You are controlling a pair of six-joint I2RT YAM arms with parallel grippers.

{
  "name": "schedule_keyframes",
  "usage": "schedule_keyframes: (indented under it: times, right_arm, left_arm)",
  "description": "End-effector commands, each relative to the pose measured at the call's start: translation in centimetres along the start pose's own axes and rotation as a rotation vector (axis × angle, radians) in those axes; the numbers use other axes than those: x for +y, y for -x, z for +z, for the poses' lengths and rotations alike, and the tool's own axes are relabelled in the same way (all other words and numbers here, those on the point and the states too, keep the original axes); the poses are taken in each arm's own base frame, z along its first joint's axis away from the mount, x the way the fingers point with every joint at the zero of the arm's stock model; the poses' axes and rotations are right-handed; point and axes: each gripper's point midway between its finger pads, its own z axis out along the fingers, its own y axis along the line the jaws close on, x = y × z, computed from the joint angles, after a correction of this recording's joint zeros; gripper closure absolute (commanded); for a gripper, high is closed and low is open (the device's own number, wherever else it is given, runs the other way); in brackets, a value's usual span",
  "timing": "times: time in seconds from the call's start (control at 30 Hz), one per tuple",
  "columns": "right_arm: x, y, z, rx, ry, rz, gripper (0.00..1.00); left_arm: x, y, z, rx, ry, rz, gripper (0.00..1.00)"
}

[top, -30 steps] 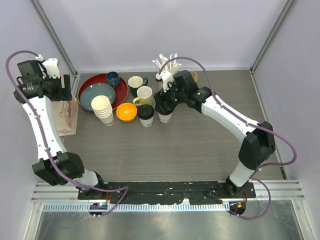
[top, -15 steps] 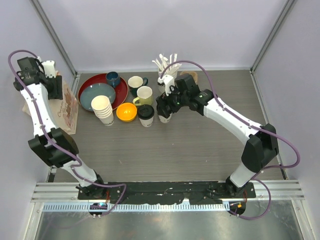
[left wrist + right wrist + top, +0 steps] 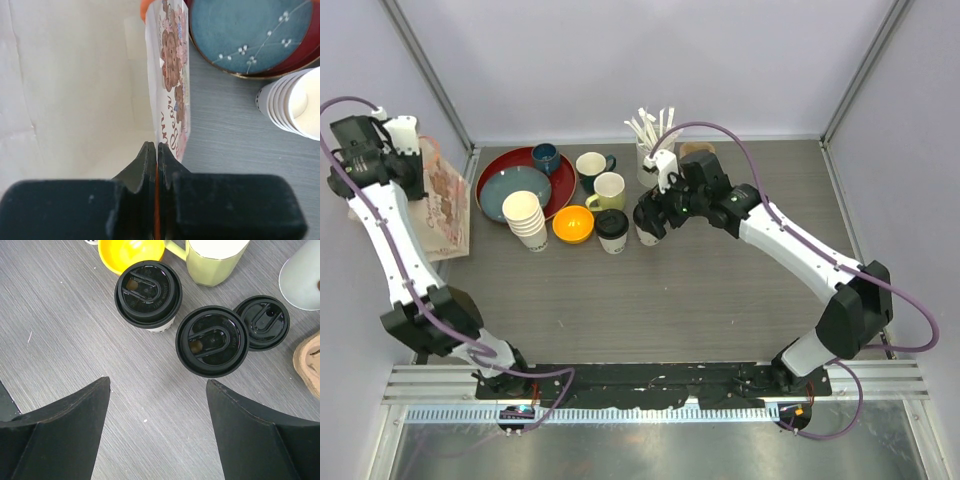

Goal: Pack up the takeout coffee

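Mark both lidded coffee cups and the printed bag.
upper lidded cup (image 3: 148, 294), right wrist view, middle of lid.
lower lidded cup (image 3: 212, 341), right wrist view, middle of lid.
printed bag (image 3: 172, 75), left wrist view, printed side wall.

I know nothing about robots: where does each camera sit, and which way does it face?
Top external: fixed above and behind the arms, looking down on the table; both arms show.
Left wrist: on the left arm, looking down past the shut left gripper pinching the paper bag rim.
Right wrist: on the right arm, looking straight down between the fingers of the open right gripper at the lidded cups.
Shared: top and left wrist both show the stack of plain cups.
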Motion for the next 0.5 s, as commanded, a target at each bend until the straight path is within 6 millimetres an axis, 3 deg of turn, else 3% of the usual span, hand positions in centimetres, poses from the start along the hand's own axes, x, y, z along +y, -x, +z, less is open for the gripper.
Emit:
schedule_keyframes:
  times: [0.0,0.2,0.27,0.4,0.43,0.47]
  right_arm:
    - [0.4,1.3,-1.2,-0.066,-0.012,0.003,0.17]
    - [0.2,1.9,-2.4,-0.097,-0.046,0.025,0.17]
    - [0.0,2.0,-2.7,-0.107,-0.06,0.032,0.17]
    - [-0.9,2.3,-3.6,-0.124,-0.127,0.063,0.16]
    - [-1.9,2.3,-3.9,-0.13,-0.185,0.094,0.15]
    - [-3.0,2.3,-4.3,-0.136,-0.223,0.113,0.15]
  left_arm:
    - [1.0,4.2,-7.6,-0.247,0.132,0.062,1.0]
    - [-1.0,8.0,-12.9,-0.457,0.157,0.153,1.0]
    - [-1.6,9.1,-15.5,-0.538,0.183,0.171,1.0]
    - [-5.1,12.0,-19.7,-0.69,0.118,0.223,1.0]
    - [-5.9,12.7,-21.3,-0.738,0.096,0.224,1.0]
    - [-6.9,13.1,-21.5,-0.749,0.064,0.236,1.0]
